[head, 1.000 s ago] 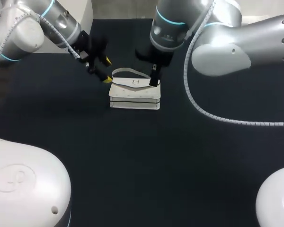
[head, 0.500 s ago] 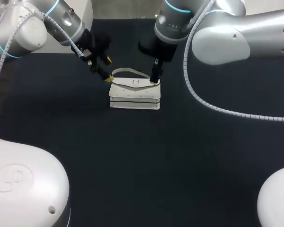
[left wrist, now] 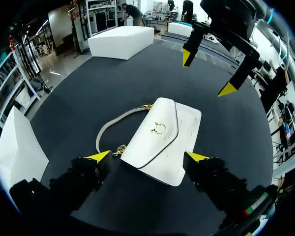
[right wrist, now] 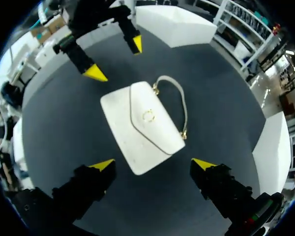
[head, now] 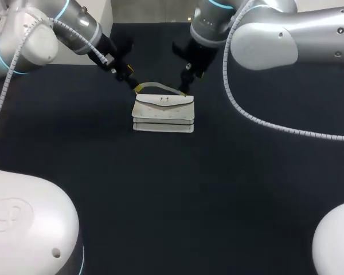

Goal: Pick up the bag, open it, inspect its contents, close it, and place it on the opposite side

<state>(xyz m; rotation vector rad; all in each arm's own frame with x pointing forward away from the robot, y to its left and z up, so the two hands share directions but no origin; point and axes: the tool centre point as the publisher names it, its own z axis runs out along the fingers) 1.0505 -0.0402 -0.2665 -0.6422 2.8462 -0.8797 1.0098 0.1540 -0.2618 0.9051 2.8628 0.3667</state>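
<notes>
- A small white leather handbag with a front flap lies flat on the dark worktop, near the middle of its far half.
- The flap is shut; a small gold clasp sits at the flap's centre.
- A pale curved strap with gold end links arches from the bag's far edge and rests on the worktop.
- The left gripper hangs at the bag's far left corner, just beside the strap's left end. Its fingers are spread wide and hold nothing.
- In the left wrist view the bag lies below and ahead of the spread yellow tips, apart from both.
- The right gripper hangs at the bag's far right corner, near the strap's right end. Its fingers are also spread wide and hold nothing.
- In the right wrist view the bag lies ahead of the tips, untouched, with the left gripper beyond it.
</notes>
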